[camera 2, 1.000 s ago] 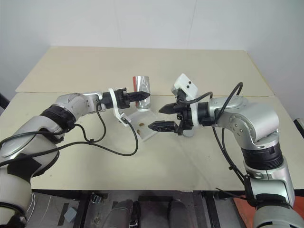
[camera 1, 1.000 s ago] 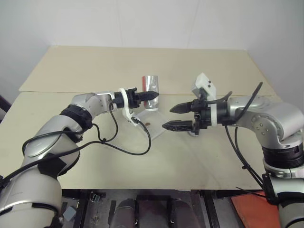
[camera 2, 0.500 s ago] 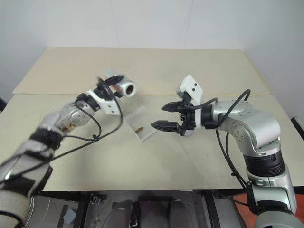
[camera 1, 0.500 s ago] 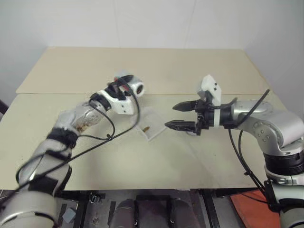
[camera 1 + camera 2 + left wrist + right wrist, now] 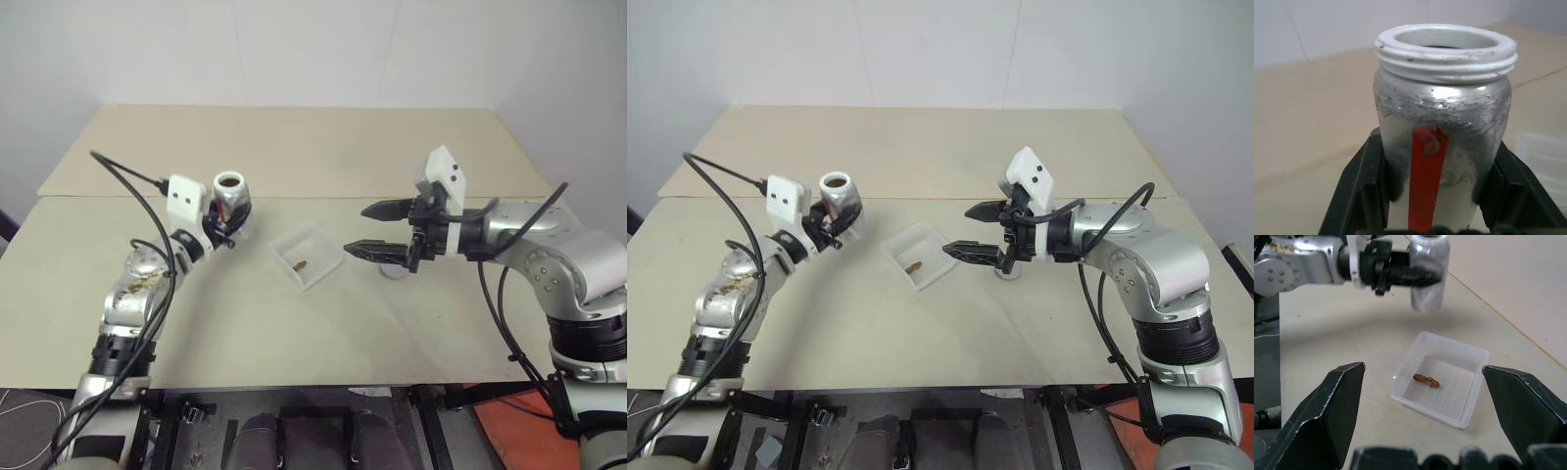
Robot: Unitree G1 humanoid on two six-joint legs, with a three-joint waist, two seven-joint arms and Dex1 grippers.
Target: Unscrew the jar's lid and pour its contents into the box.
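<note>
The left pincer [image 5: 231,217] is clenched on one jar [image 5: 228,195], with a black finger [image 5: 1359,188] pressed on each side of its silver body. The jar stands upright in the grip, raised above the worktop [image 5: 294,333], and its threaded white mouth is uncovered. One red stripe [image 5: 1426,183] runs down the side of the jar that faces the left wrist camera. This pincer and the jar are well apart from the box, on the robot's left side of it.

The right pincer [image 5: 377,229] is released: its two black fingers stand wide apart and nothing is between them. It hangs above the worktop and points toward the robot's left, with its tips just beside the box [image 5: 324,247] on the right side.

There is one box, a shallow clear tray with a ribbed bottom, and it lies flat on the worktop between the two pincers. In it lie the contents [image 5: 1425,379], two tiny brown pieces which touch each other near the middle.

One small round grey thing, probably the lid [image 5: 393,271], lies on the worktop under the right pincer, partly hidden by it.
</note>
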